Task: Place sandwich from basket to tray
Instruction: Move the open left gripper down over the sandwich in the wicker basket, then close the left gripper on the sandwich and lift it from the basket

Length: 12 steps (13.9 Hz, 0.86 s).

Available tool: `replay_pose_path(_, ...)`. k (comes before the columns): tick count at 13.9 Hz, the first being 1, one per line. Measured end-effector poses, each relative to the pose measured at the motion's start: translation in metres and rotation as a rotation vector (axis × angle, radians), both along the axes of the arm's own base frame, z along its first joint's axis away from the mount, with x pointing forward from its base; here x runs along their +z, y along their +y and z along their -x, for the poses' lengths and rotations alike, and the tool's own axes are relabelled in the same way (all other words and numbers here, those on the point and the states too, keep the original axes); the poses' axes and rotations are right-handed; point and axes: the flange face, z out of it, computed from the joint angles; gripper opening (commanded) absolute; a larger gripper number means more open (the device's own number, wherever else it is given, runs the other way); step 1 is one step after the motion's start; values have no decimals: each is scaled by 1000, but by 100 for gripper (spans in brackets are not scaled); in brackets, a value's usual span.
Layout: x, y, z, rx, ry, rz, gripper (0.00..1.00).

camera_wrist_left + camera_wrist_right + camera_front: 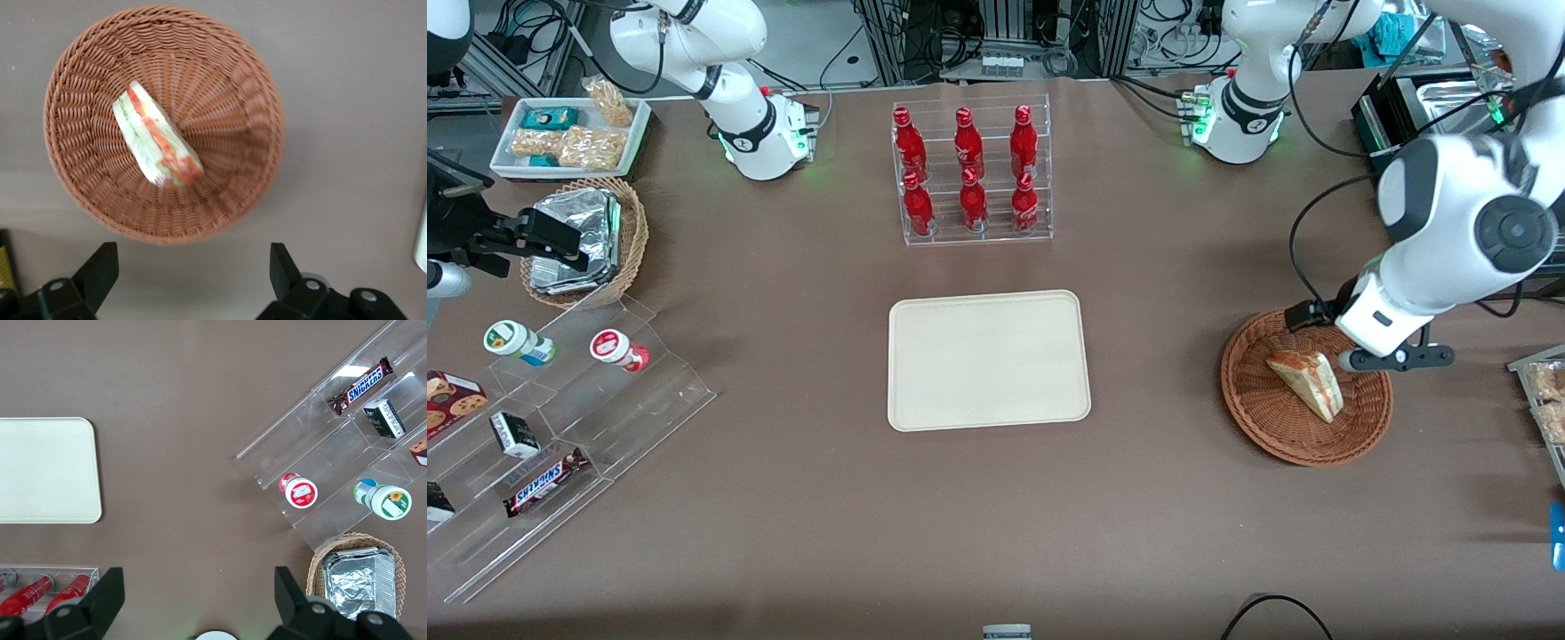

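Observation:
The sandwich (pixel 1307 380) (pixel 157 143), a wrapped wedge with red and green filling, lies on its side in the reddish-brown wicker basket (pixel 1280 440) (pixel 227 87) toward the working arm's end of the table. My left gripper (pixel 1392 357) (pixel 192 270) hovers above the basket's rim, on the side farther from the front camera. It is open, with nothing between its black fingers (pixel 100 267), and is not touching the sandwich. The cream tray (pixel 987 360) (pixel 47 470) lies bare at the table's middle.
A clear rack of red bottles (pixel 971 173) stands farther from the front camera than the tray. Toward the parked arm's end are a tan basket of foil packets (pixel 587 240), a white snack tray (pixel 569 133) and a stepped acrylic display (pixel 560 427). Packets (pixel 1547 391) lie beside the basket.

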Motion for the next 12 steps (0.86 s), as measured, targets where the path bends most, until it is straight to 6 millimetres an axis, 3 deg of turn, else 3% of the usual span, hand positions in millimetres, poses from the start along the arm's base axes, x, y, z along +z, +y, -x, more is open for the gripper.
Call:
replay_pose_path(2, -21, 19, -1, 67, -6, -1, 100)
replay_pose_path(8, -27, 29, -12, 510, -80, -25, 100)
replay_pose_path(12, -54, 51, -18, 635, -77, -29, 100)
